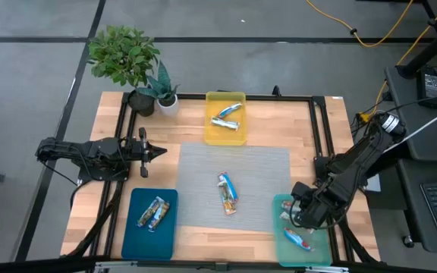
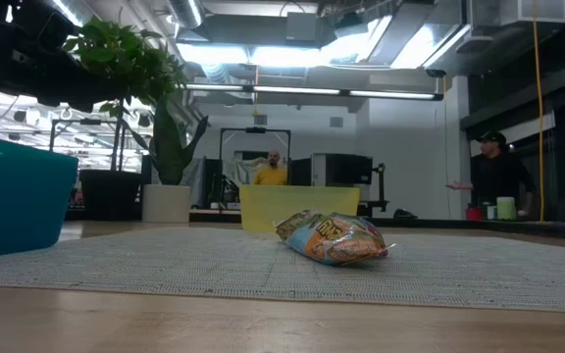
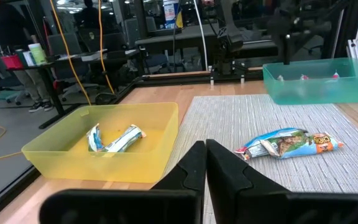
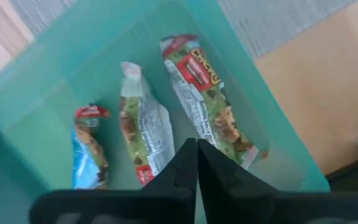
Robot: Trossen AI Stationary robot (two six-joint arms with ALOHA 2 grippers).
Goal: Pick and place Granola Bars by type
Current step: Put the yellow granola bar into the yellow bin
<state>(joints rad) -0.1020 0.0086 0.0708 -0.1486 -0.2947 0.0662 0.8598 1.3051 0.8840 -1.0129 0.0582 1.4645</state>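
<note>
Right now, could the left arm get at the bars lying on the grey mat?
Probably yes. The left gripper, fingers shut, waits at the mat's left edge, pointing across it. The bars lie in the open mid-mat with nothing between. The right gripper is off over the green tray.

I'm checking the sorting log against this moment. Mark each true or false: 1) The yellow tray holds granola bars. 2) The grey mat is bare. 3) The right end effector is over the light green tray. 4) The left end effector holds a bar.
1) True: bars lie in the yellow tray.
2) False: two granola bars lie on the grey mat.
3) True: the right end effector is above the light green tray.
4) False: the left end effector is shut and empty.
</note>
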